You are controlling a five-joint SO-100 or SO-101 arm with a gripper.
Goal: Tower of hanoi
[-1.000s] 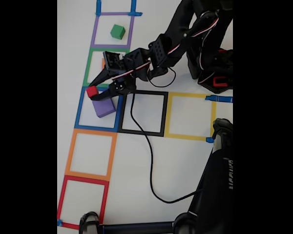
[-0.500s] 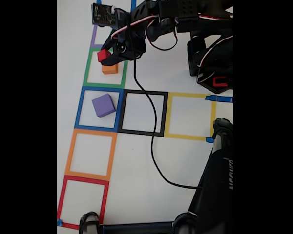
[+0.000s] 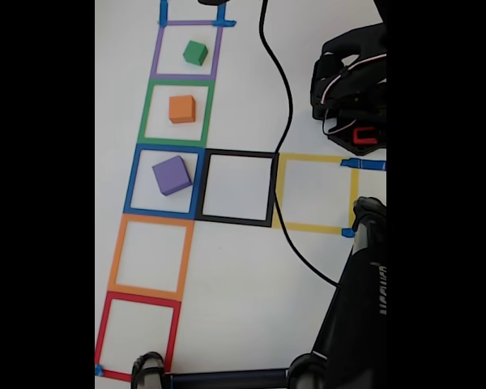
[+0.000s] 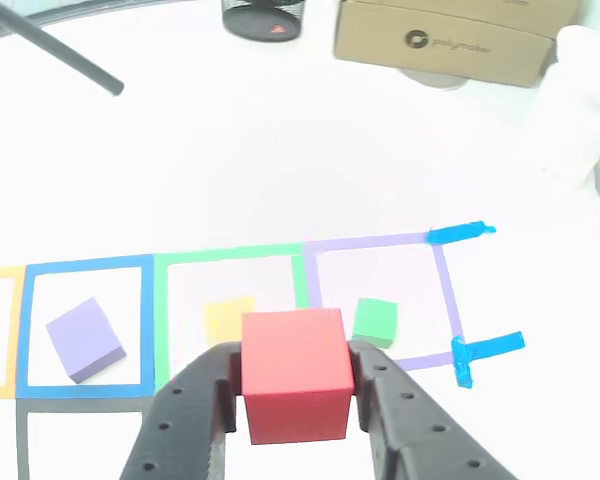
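The white table [image 3: 243,267] carries a column of taped square outlines in the fixed view, with a black outline [image 3: 236,188] and a yellow outline [image 3: 316,193] branching off to the right.

The purple cube [image 3: 172,175], the largest of the 4, sits slightly rotated inside the blue outline [image 3: 138,180]; in the other view it [image 4: 84,338] lies at the left. The orange cube [image 3: 181,109] rests in the green outline [image 3: 149,113], and in the other view it [image 4: 226,316] is partly hidden behind the red cube. The green cube [image 3: 195,53] stands in the purple outline [image 3: 157,50], near the top of the fixed view, and appears at [image 4: 375,322] beside the right finger in the other view.

The red cube [image 4: 296,388], the smallest, is clamped between the 2 black fingers of the gripper [image 4: 296,400], raised above the table in front of the green and purple outlines.

A black cable [image 3: 285,121] trails down across the table in the fixed view. A cardboard box [image 4: 450,40] stands at the far edge in the other view.
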